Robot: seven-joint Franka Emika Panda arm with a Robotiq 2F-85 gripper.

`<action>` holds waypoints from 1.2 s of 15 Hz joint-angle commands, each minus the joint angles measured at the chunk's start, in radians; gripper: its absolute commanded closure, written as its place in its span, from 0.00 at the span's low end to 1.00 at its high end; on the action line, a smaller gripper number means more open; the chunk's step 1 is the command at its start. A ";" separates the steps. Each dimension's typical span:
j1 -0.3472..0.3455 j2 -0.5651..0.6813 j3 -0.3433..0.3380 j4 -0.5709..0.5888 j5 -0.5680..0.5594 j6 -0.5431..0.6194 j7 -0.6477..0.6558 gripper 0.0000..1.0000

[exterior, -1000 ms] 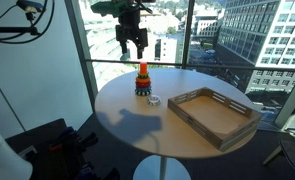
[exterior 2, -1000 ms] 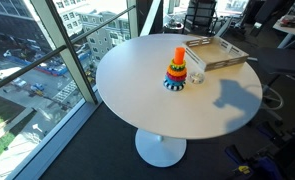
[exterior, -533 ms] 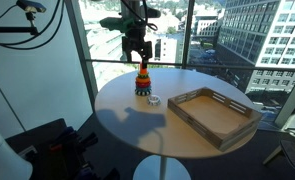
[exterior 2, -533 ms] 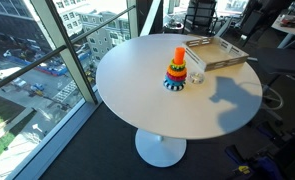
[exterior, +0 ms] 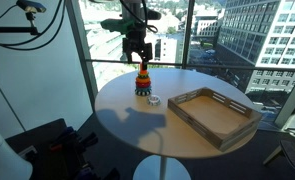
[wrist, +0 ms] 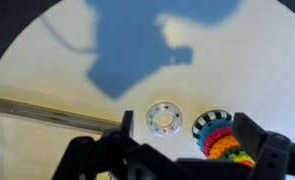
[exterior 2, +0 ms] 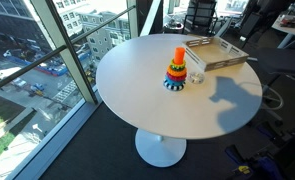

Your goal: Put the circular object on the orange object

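The circular object, a small flat pale ring [wrist: 164,118], lies flat on the round white table next to the stacking toy; it also shows in both exterior views [exterior: 154,99] [exterior 2: 196,77]. The stacking toy [exterior: 142,82] [exterior 2: 177,68] has a black-and-white base, coloured rings and the orange object on top [exterior 2: 179,54]. In the wrist view the toy [wrist: 225,143] sits at the lower right between my fingers. My gripper [exterior: 137,52] hangs open and empty higher than the toy [wrist: 182,150] and off to its side.
A large wooden tray [exterior: 212,113] [exterior 2: 215,52] stands on the table beside the toy. The round white table [exterior: 137,125] [exterior 2: 157,105] stands next to floor-to-ceiling windows. My arm's shadow falls on the tabletop [exterior 2: 232,95].
Over the last second my gripper came down from high above towards the stacking toy and shifted slightly. The ring and the toy have not moved.
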 commanded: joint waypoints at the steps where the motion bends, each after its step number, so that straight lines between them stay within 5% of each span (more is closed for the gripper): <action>1: -0.021 0.052 0.014 0.035 0.009 0.006 0.054 0.00; 18: 0.000 0.416 0.035 0.236 -0.079 0.110 0.181 0.00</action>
